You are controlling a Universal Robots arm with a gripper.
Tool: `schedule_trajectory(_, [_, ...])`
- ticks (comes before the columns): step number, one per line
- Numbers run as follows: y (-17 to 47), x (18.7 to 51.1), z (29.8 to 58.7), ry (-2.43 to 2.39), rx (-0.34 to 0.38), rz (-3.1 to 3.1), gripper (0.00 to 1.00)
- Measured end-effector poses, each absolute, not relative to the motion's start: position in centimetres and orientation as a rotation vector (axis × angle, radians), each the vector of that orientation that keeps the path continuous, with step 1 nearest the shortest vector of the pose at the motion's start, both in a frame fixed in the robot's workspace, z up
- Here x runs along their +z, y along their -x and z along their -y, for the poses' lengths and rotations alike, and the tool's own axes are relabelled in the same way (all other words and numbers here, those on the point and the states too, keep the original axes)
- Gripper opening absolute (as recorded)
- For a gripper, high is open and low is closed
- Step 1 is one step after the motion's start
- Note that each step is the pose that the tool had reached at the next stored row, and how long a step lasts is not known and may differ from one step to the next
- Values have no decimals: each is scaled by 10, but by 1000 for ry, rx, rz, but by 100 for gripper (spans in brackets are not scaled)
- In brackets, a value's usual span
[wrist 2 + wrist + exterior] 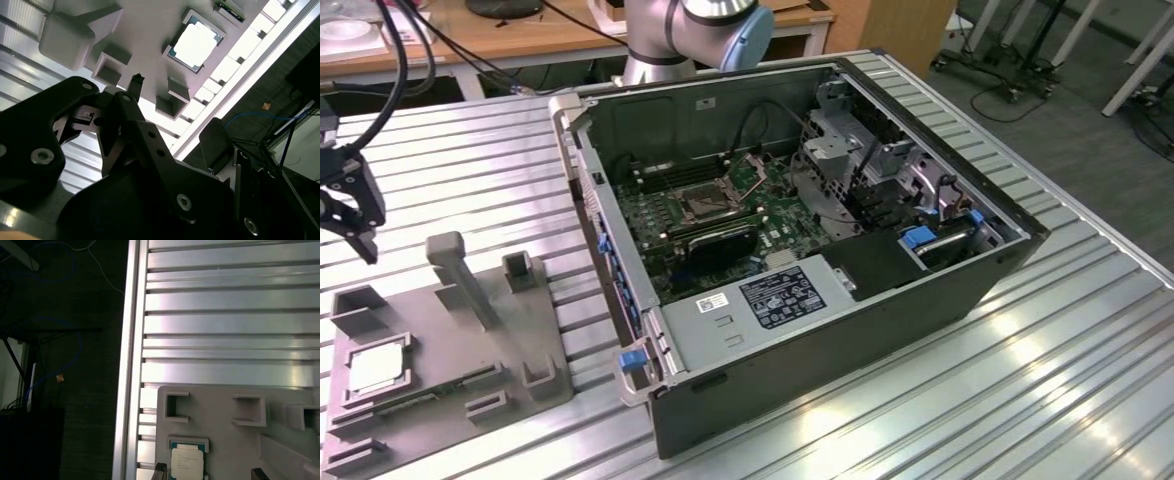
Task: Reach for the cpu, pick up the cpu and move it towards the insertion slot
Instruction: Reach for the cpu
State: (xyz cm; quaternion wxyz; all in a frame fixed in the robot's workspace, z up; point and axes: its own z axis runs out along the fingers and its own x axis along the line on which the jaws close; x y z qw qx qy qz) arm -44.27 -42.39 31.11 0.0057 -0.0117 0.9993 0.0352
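The cpu (pixel 375 371) is a pale, thin square chip lying flat in a recess of the grey plastic tray (pixel 520 330) at the exterior view's lower left. Both wrist views look down on the cpu (pixel 196 42) (pixel 186 462) in that tray. My gripper (pixel 350 235) hangs open above the table at the far left edge, higher than the tray and apart from the chip. Its two dark fingertips (pixel 160 471) stand well apart with nothing between them. The insertion slot (pixel 700 205), a square metal-framed socket, sits on the green board inside the open computer case (pixel 854 330).
Upright grey posts (pixel 454 275) and small brackets rise from the tray near the chip. The case's tall walls surround the board, with cables and a drive cage (pixel 834 140) beside the socket. The arm's base (pixel 674 40) stands behind the case. The slatted table's edge (pixel 132 365) runs close by.
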Motion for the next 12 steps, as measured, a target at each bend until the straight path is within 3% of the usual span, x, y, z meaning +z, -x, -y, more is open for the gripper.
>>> schedule_trajectory(12, [443,307,425,39,110,-3128,73])
